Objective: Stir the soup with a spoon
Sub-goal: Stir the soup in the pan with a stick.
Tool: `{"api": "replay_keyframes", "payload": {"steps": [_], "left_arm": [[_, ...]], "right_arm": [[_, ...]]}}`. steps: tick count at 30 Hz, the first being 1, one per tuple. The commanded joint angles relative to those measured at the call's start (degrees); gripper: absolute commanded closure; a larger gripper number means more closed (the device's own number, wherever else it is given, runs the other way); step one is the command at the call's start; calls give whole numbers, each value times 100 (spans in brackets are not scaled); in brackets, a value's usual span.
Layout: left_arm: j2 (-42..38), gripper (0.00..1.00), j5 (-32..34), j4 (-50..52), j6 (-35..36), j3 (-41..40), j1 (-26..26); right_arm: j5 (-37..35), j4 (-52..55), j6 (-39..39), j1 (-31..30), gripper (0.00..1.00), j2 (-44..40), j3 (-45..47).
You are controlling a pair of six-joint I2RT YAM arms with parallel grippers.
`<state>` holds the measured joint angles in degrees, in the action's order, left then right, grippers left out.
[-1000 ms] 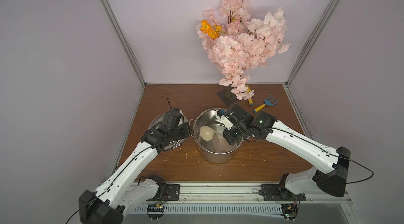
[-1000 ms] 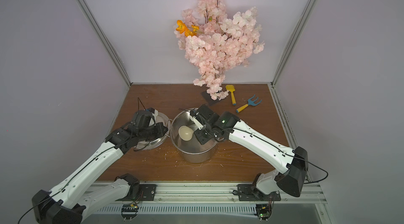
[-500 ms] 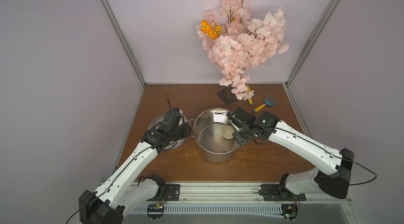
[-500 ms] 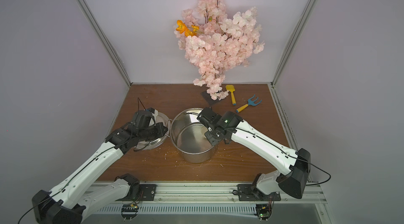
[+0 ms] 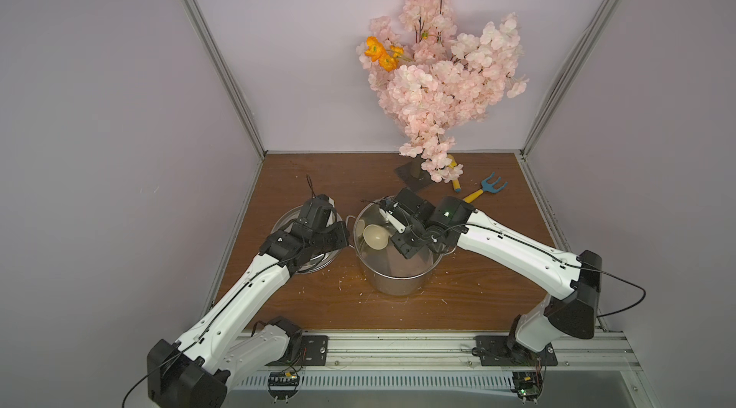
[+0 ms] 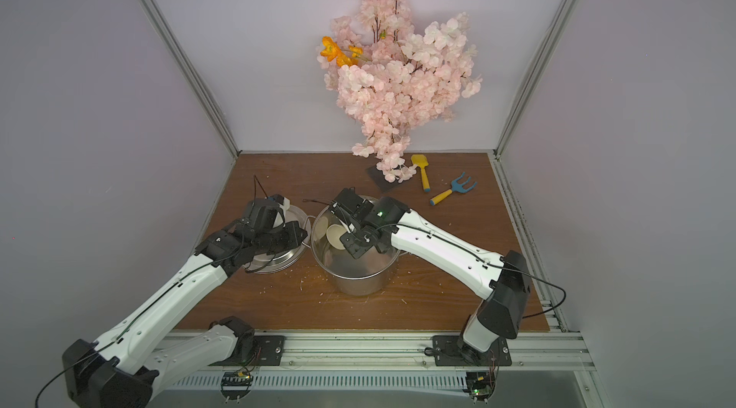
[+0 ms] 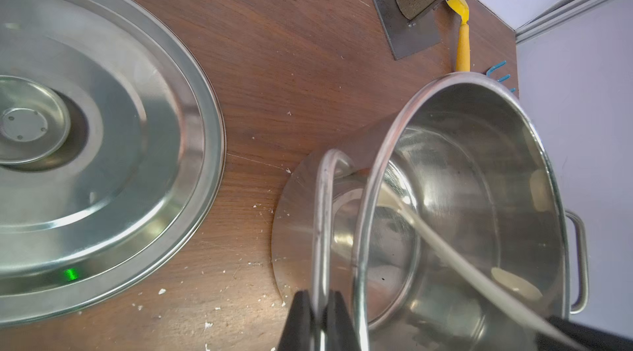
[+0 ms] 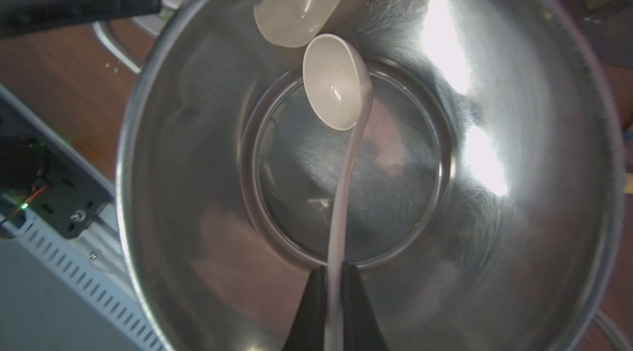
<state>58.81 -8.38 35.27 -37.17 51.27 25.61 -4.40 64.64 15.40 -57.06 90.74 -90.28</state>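
pale lilac walls [image 5: 318,67] meet at aluminium corner posts [image 5: 216,55] — brown wooden tabletop [image 5: 338,171] below, evenly lit, metal rail [image 5: 398,350] along its front.

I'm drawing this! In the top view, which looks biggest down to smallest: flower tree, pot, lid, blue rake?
1. flower tree
2. pot
3. lid: the left arm hides part of it
4. blue rake

The right gripper [image 8: 334,280] is clamping the spoon [image 8: 334,82] by its slim handle, and the spoon's bowl is hanging inside the steel pot [image 8: 178,167], perhaps just touching its mirrored wall.
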Motion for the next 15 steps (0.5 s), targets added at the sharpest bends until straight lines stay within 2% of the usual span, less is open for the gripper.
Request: {"api": "replay_keyframes", "payload": {"steps": [1,9,15], "left_arm": [[96,100,55,103,93,52,-47],[13,100,71,103,95,-17,-47],[-7,100,46,94,50,-27,-47]], "right_arm": [[206,85,52,-77,100,-587,419],[-868,729,440,234,100,-1474,1265],[-1086,300,366,532,100,-1078,972]]}}
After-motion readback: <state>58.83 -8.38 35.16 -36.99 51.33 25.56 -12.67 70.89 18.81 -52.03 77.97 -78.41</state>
